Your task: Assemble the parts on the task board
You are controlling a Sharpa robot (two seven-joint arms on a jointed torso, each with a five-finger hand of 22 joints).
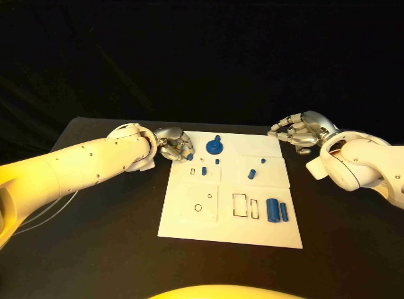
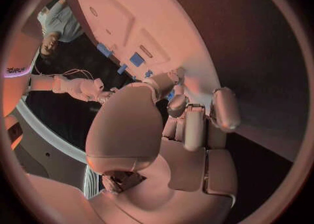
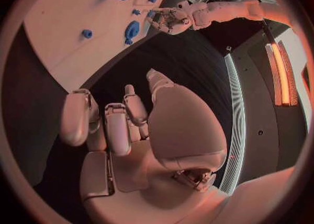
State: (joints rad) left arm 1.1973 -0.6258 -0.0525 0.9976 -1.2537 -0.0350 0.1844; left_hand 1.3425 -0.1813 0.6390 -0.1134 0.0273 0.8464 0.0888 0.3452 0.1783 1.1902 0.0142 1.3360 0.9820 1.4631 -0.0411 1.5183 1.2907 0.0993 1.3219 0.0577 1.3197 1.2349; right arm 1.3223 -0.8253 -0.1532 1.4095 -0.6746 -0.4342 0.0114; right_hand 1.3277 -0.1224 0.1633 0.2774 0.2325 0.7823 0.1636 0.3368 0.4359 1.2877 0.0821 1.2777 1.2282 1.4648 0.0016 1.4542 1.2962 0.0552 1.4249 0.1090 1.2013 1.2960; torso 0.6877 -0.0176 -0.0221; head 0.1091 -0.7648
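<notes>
Left hand (image 1: 173, 146) fingertips hidden at the task board (image 1: 229, 218) edge; any small part there indiscernible

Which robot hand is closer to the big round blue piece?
Left. The left hand sits just beside the round blue piece, at the board's edge; the right hand hovers farther away, off the board's far corner.

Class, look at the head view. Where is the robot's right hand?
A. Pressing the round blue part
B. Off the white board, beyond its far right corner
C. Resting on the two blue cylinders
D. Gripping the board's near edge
B: the right hand sits over black table past the far right corner of the task board, holding nothing.
</notes>
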